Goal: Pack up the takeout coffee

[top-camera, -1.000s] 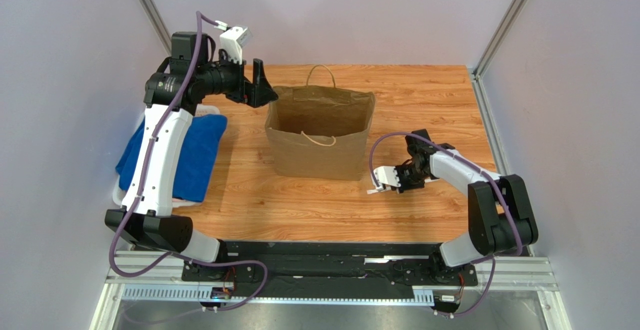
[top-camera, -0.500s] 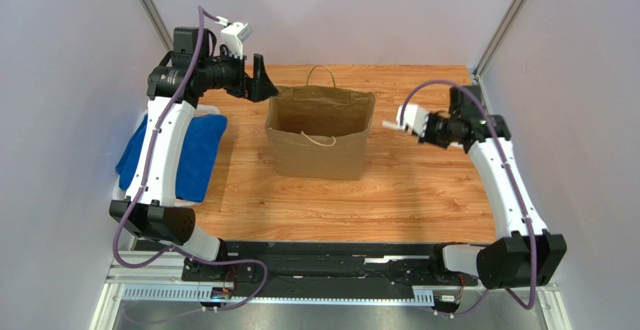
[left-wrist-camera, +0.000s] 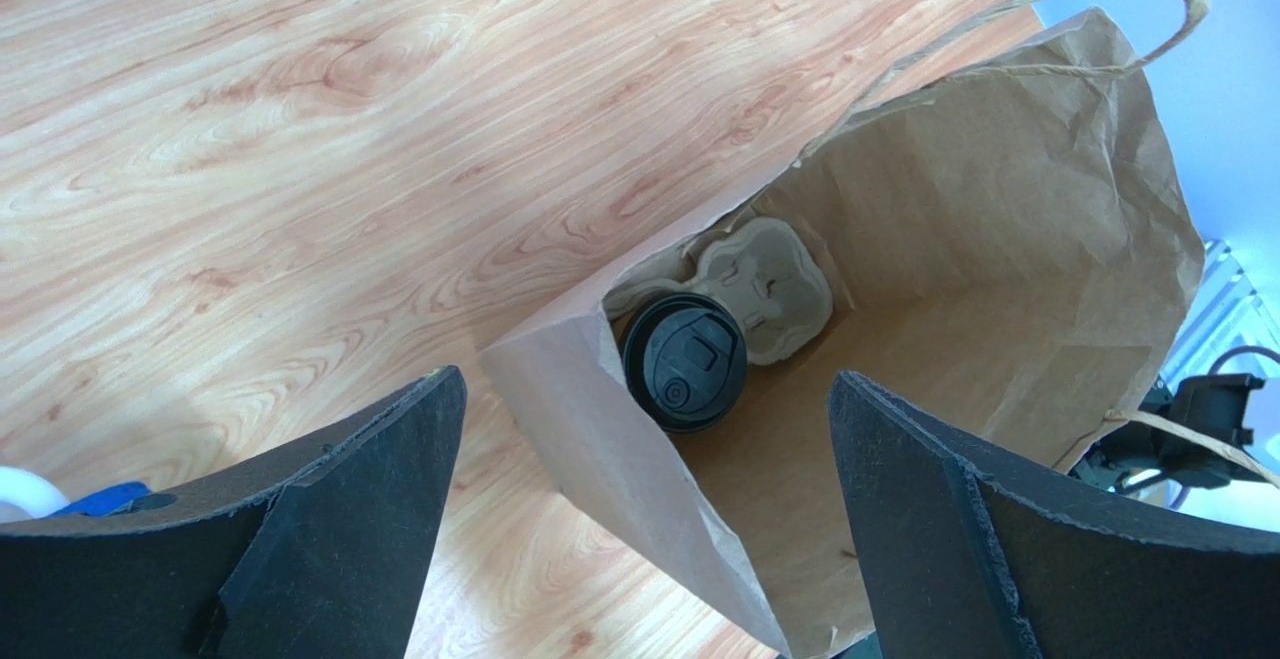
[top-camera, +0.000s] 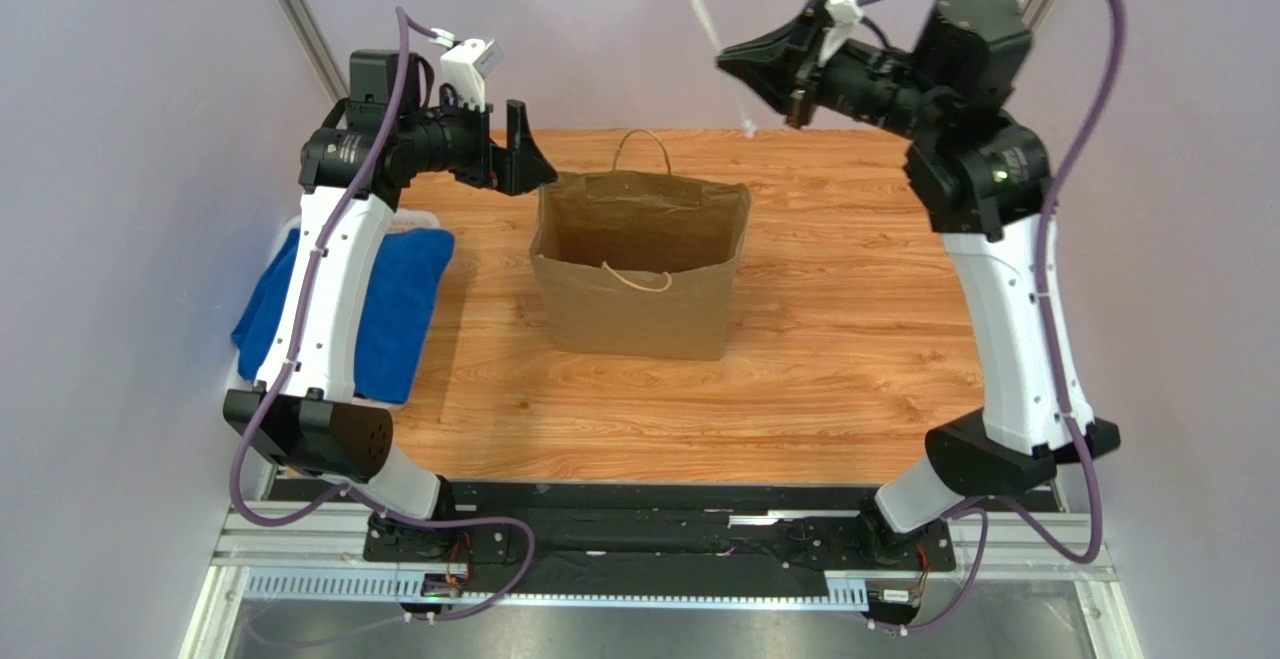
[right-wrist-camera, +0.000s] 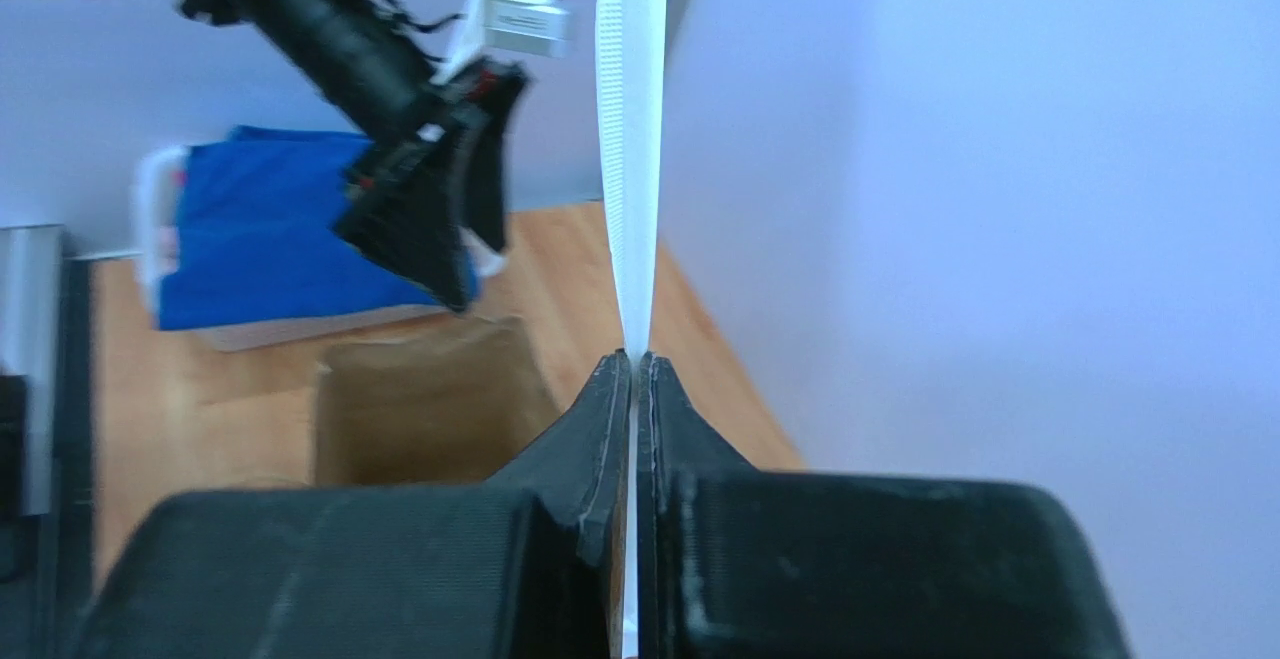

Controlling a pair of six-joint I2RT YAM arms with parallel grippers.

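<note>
Crinkled kraft paper bag (top-camera: 639, 262) stands open on the wood-grain table (top-camera: 842, 359), twisted-cord handles up. Down on its floor sits the takeout coffee (left-wrist-camera: 685, 362), its round, glossy black lid facing me, with the dimpled moulded pulp tray (left-wrist-camera: 759, 287) showing just past it at one o'clock. My left gripper (top-camera: 526, 149) hovers at the bag's ten o'clock, matte black fingers (left-wrist-camera: 346, 524) spread wide, holding nothing. My right gripper (right-wrist-camera: 631, 367), raised at the bag's one o'clock, is pinched tight on a thin straw in a white paper wrapper (right-wrist-camera: 631, 134).
</note>
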